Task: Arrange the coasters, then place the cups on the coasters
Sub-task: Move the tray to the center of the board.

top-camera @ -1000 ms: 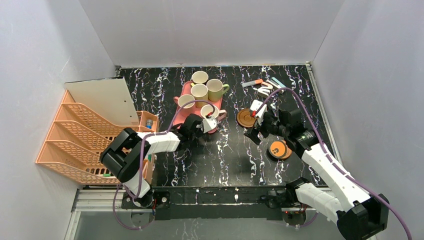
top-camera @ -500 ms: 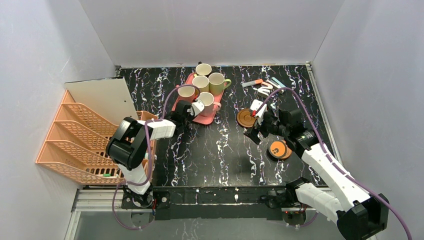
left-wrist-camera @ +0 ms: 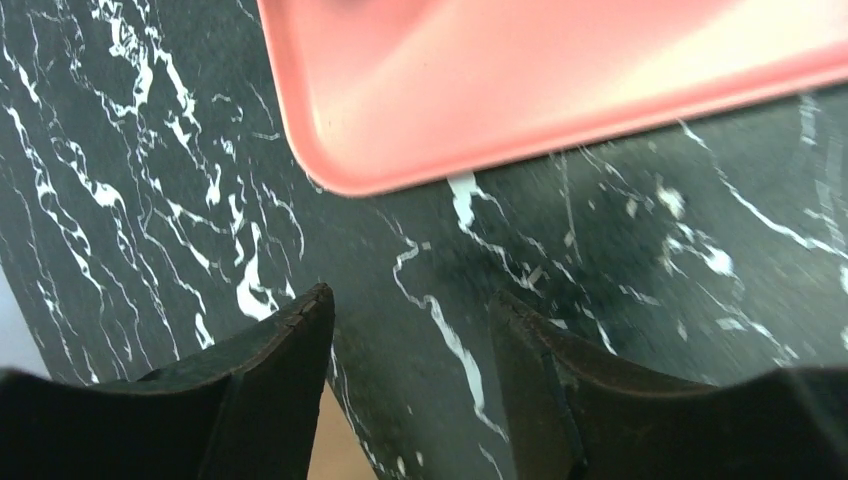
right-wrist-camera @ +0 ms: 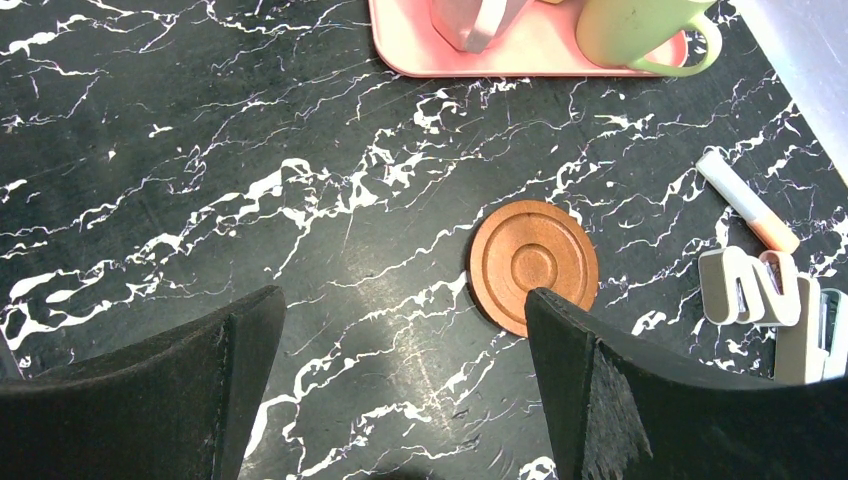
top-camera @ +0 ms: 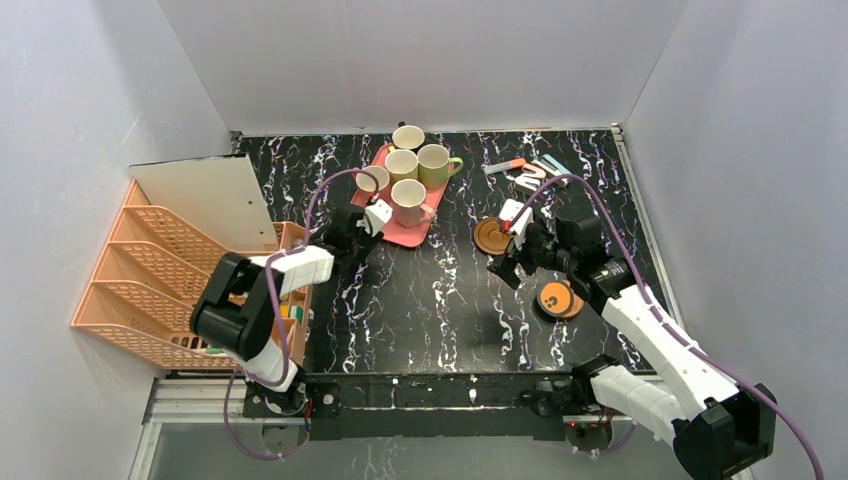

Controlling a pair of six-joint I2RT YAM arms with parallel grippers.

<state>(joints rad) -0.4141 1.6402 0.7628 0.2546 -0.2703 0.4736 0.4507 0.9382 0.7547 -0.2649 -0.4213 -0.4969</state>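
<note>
The job looks to be at its first part: laying out the coasters. One coaster (top-camera: 491, 236) lies alone on the table (top-camera: 440, 300), at about 3 o'clock from the pink tray (top-camera: 398, 234). A small pile (top-camera: 558, 299) of more coasters sits at 5 o'clock from it, a little apart. The five cups (top-camera: 401, 165) stand on or right beside the tray, toward 12 o'clock on the table. None is on a coaster yet.

The right gripper (right-wrist-camera: 400, 300) hangs over the table with its jaws spread wide and nothing between them. In its own camera the lone coaster is just ahead, near 1 o'clock, close to the tip of the right finger. The left gripper (left-wrist-camera: 410, 300) is low by the tray's near corner, at 7 o'clock from the tray. Its jaws are partly apart and hold nothing. Only table shows between them.

The next move is likely to shift and turn the pink tray with the left gripper.

The coaster is round, so it has no long side and points no way. It lies flat, rings up. The cups stand upright, mouths up. The yellow-green cup (top-camera: 433, 165) has its handle toward 3 o'clock, and the pale pink cup (top-camera: 408, 200) toward 4 o'clock.
</note>
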